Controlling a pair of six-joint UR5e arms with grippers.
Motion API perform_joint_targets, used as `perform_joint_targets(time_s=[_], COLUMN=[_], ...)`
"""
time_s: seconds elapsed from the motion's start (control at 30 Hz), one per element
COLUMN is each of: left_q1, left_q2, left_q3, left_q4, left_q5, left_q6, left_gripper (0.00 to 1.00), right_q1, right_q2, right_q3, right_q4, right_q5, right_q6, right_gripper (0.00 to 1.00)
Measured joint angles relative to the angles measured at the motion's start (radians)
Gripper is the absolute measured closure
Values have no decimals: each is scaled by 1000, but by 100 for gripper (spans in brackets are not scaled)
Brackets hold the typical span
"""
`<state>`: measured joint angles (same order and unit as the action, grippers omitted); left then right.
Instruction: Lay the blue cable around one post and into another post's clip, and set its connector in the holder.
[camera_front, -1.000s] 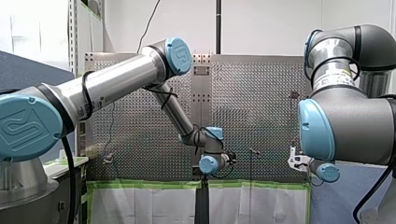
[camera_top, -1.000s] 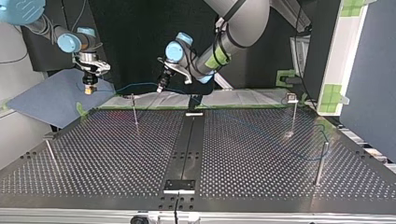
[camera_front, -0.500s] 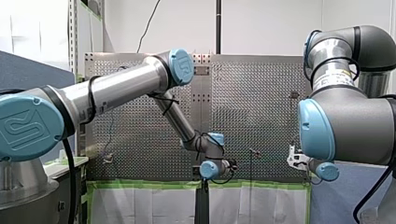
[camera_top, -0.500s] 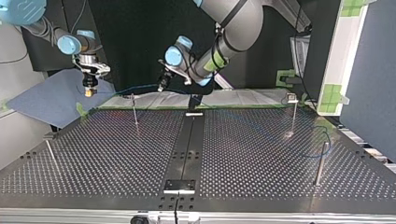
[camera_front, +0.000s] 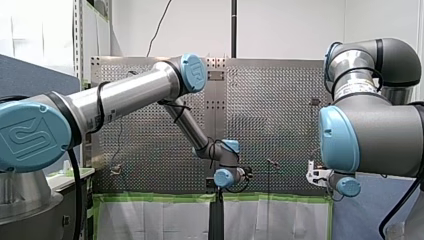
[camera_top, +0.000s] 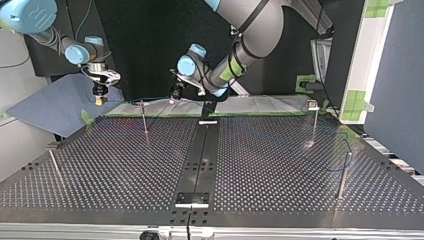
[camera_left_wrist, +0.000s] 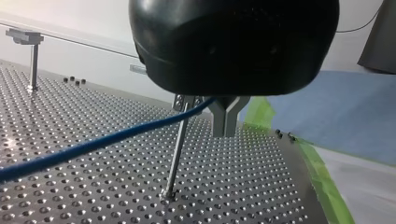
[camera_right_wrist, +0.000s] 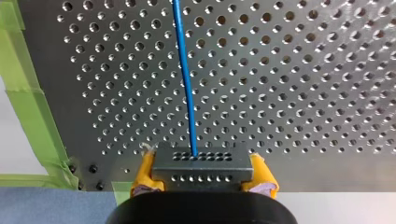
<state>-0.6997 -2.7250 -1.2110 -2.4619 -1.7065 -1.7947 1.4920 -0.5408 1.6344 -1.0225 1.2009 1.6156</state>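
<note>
Currently my right gripper (camera_right_wrist: 201, 173) is clenched on the connector (camera_right_wrist: 201, 162), a dark block with rows of small holes. Its yellow pads (camera_right_wrist: 142, 175) press against both sides of the block. The blue cable (camera_right_wrist: 186, 88) leaves the middle of the block and runs straight ahead over the perforated desk (camera_right_wrist: 303, 70), close to a corner bordered with green tape (camera_right_wrist: 28, 107). In the top view this gripper hangs by that taped edge, next to a blue mat (camera_top: 50, 107).

My left gripper (camera_left_wrist: 226, 127) has its metal fingers (camera_left_wrist: 219, 116) closed together on the cable, which stretches away from them low over the desk. Just beside the fingers stands a thin post (camera_left_wrist: 175, 154) with a small clip at its top. The cable crosses this post just below the clip, and I cannot tell whether they touch. A second post (camera_left_wrist: 32, 60) stands well apart, nearer another edge.

Seen from the top view, the cable spans the gap between the two grippers along the taped edge. Farther on, it loops on the desk near a third post (camera_top: 342, 175) by the opposite side edge.
</note>
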Motion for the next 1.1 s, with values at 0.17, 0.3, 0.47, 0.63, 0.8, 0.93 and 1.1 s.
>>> perform_joint_targets(time_s=[0.17, 0.3, 0.47, 0.63, 0.8, 0.93, 1.1], left_q1=[9, 17, 22, 28, 34, 38, 44], left_q2=[0, 0, 0, 0, 0, 0, 0], left_q3=[16, 22, 27, 42, 61, 81, 94], left_q4=[-23, -37, -40, -47, -56, -69, -82], left_q5=[0, 0, 0, 1, 5, 5, 5], left_q6=[7, 14, 16, 15, 14, 14, 14], left_gripper=[100, 100, 100, 100, 100, 100, 100], right_q1=[3, 6, 10, 11, 15, 18, 21], right_q2=[2, 3, 4, 4, 5, 6, 6], right_q3=[-19, -22, -26, -38, -61, -82, -99], right_q4=[17, 14, 2, -4, 3, 9, 13], right_q5=[-1, -9, -19, -22, -22, -23, -23], right_q6=[0, 3, 8, 12, 12, 13, 14], right_gripper=[100, 100, 100, 100, 100, 100, 100])
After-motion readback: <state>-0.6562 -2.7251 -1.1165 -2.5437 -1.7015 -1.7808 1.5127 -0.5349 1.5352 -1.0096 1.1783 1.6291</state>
